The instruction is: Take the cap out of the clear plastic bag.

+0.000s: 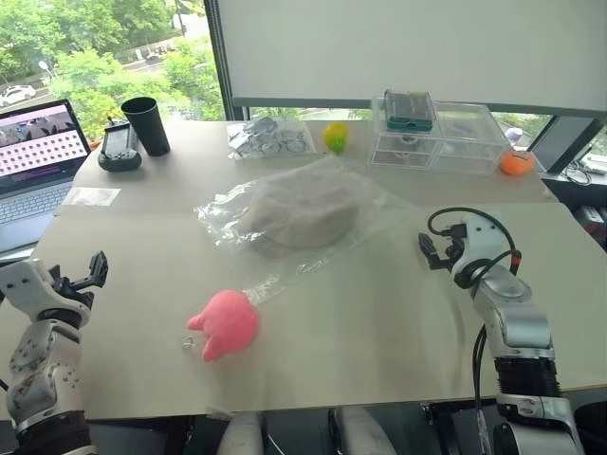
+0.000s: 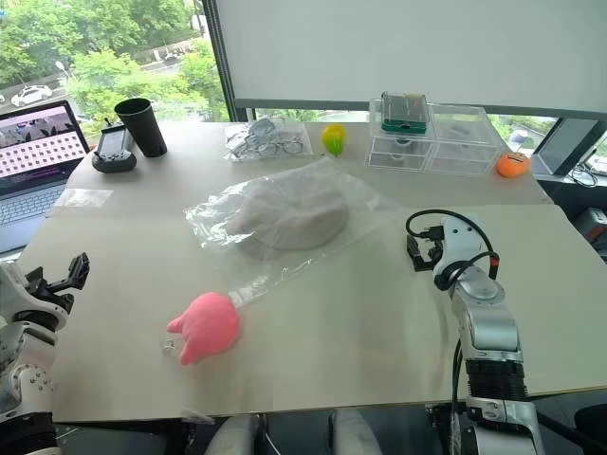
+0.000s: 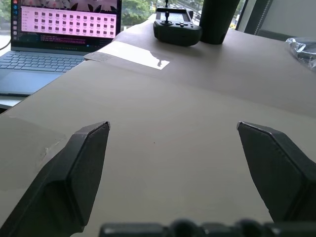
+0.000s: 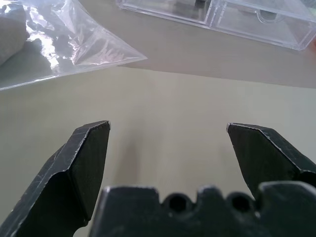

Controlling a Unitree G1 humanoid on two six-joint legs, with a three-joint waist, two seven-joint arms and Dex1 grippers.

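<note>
The cap (image 1: 296, 220) is seen inside the clear plastic bag (image 1: 365, 201), which lies flat in the middle of the table (image 1: 379, 322). A pink plush toy (image 1: 226, 324) is placed just beside the bag's near corner. The right gripper (image 4: 168, 148) is held above the bare table, near the bag's right edge, with its jaws spread wide and empty. The left gripper (image 3: 173, 153) is kept well apart from the bag, near the laptop (image 1: 33, 152), jaws also wide and empty.

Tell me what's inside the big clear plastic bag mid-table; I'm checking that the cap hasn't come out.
The beige cap lies inside the clear plastic bag, showing through the film as a rounded mound. Its underside and anything beneath it are hidden.
</note>
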